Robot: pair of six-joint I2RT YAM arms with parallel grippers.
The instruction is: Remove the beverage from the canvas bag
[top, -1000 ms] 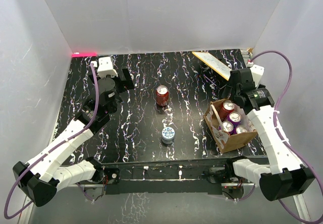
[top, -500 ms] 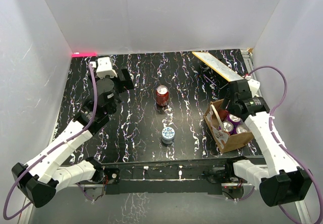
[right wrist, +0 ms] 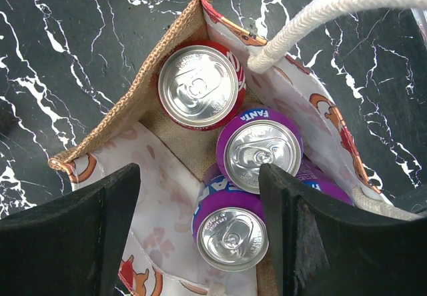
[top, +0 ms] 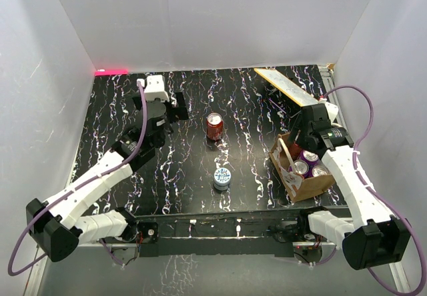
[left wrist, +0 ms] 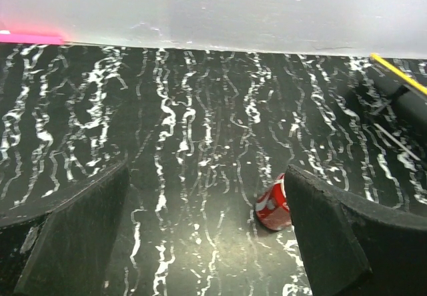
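The canvas bag (top: 298,179) stands at the right of the table, and the right wrist view shows its printed lining (right wrist: 160,176) and a cream handle (right wrist: 320,16). Inside stand a red can (right wrist: 201,85) and three purple Fanta cans (right wrist: 260,148) (right wrist: 233,236). My right gripper (right wrist: 199,173) is open directly above the bag's mouth (top: 301,136), with a finger on each side of the purple cans. My left gripper (top: 175,106) is open and empty, just left of a red can (top: 214,127) that stands on the table. That can also shows in the left wrist view (left wrist: 272,206).
A blue-and-white can (top: 222,177) stands mid-table in front of the red one. A yellow-edged board (top: 288,86) lies tilted at the back right. White walls close in the table on three sides, with a pink strip (top: 111,71) at the back left.
My right gripper has moved forward from behind the bag to over its opening. My left arm has swung right, toward the red can on the table.
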